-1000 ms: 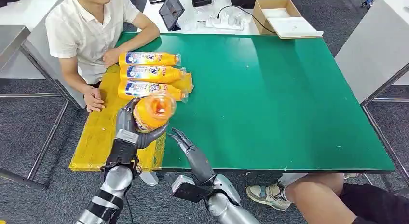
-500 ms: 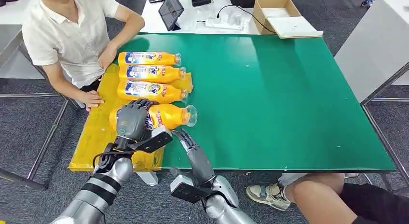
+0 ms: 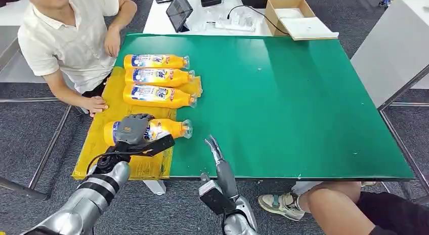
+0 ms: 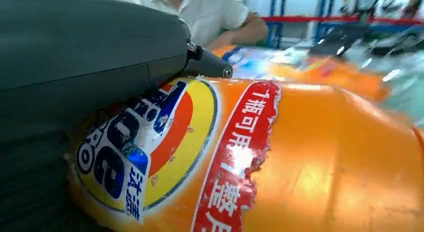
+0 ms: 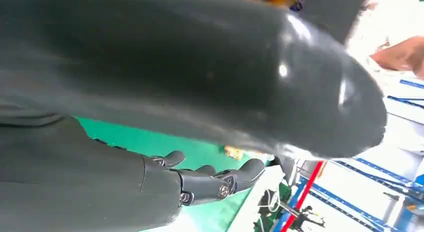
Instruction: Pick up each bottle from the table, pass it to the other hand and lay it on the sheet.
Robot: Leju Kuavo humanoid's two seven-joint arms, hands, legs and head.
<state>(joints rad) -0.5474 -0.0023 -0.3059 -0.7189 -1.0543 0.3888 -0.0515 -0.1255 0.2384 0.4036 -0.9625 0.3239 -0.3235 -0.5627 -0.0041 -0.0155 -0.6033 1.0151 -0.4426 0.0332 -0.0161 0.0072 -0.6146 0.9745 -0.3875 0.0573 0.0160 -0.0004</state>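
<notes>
My left hand point(image 3: 134, 131) grips an orange bottle point(image 3: 164, 128) with a blue and yellow label, lying on its side on the yellow sheet point(image 3: 103, 144), its clear cap end pointing right onto the green table point(image 3: 303, 108). The left wrist view shows that bottle point(image 4: 300, 157) up close under my left hand point(image 4: 75, 57). Three more orange bottles point(image 3: 158, 78) lie side by side on the sheet further back. My right hand point(image 3: 218, 159) hovers at the table's near edge, fingers straight, holding nothing. The right wrist view shows its dark fingers point(image 5: 210, 182) over the green top.
A person in a white shirt point(image 3: 66, 37) sits at the table's left, one hand point(image 3: 95, 104) resting by the sheet. A second person's knee and shoe point(image 3: 324, 204) are at the front right. A cardboard box point(image 3: 293, 17) and a tablet point(image 3: 179, 11) stand behind the table.
My left hand has turned the bottle from upright in the air down flat onto the sheet. My right hand has moved right along the table's near edge. The person leaned away.
</notes>
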